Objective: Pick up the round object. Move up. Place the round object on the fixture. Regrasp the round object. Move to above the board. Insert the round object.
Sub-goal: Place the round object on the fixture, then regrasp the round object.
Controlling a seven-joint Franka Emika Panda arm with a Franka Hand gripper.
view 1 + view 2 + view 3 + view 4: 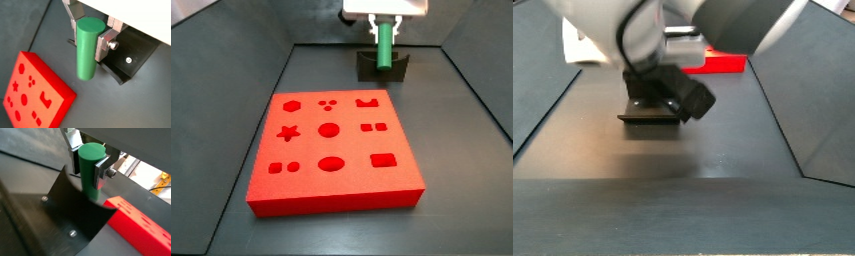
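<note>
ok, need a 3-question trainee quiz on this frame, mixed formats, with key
1. True or false: the claw grips the green peg at a tilt.
2. Multiple choice: in a side view, where is the peg? A) over the red board B) at the fixture beyond the board C) lying on the floor
3. Fill in: the board's holes are all ____ (filled/empty).

Key: 1 true; 2 B; 3 empty.
</note>
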